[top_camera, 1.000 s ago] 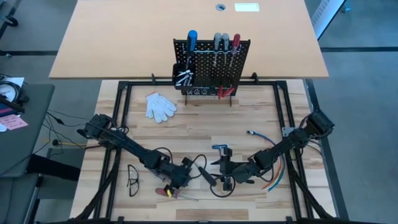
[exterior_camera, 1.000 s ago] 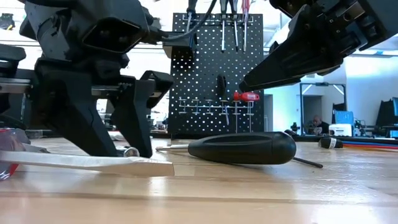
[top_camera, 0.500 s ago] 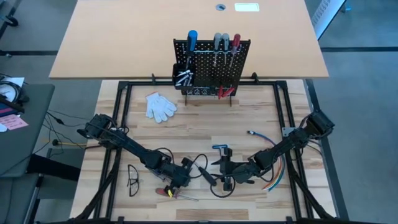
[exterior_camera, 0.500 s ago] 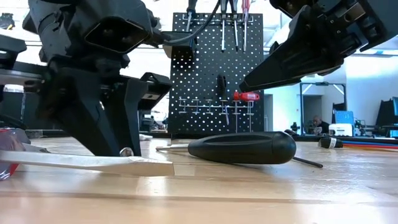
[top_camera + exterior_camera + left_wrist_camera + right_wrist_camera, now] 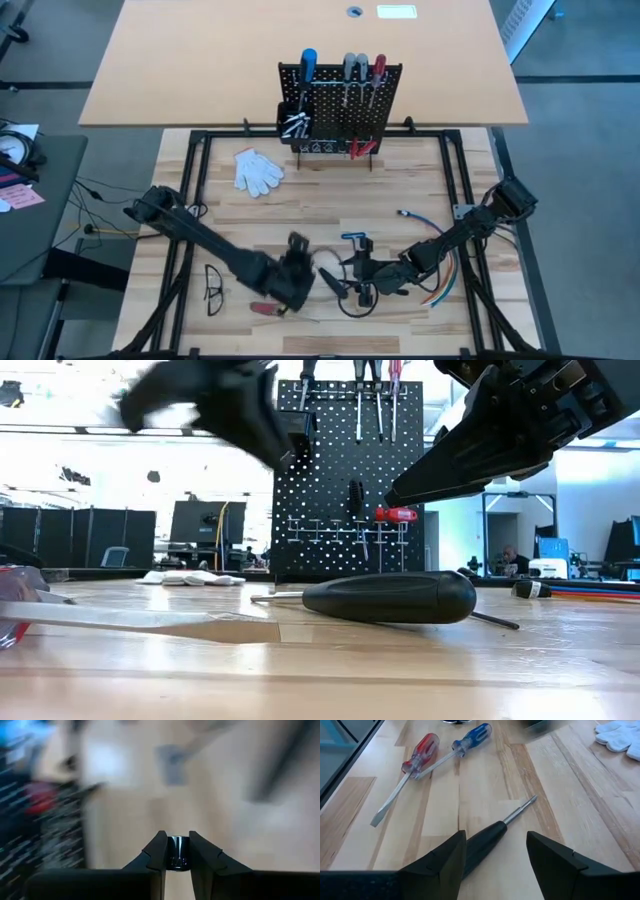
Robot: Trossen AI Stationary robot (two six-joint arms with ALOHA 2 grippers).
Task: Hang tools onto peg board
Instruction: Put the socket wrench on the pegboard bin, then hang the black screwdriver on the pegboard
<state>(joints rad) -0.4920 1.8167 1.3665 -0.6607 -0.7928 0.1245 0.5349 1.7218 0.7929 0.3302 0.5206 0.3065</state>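
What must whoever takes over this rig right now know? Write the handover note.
Left gripper: shut on a small dark cylindrical piece, held above the table near its front.
Right gripper: open, held above the black-handled screwdriver, which lies on the table.
Done: blue-, grey- and red-handled tools hang on the peg board, with red-handled pliers low down.
Left to hang: the held piece, the black-handled screwdriver, the red-handled screwdriver, the blue-handled screwdriver and the blue T-handle key.

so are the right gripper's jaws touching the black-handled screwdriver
Apart. The right wrist view shows the right gripper open, jaws above the black-handled screwdriver with wood visible between its handle and the right finger.
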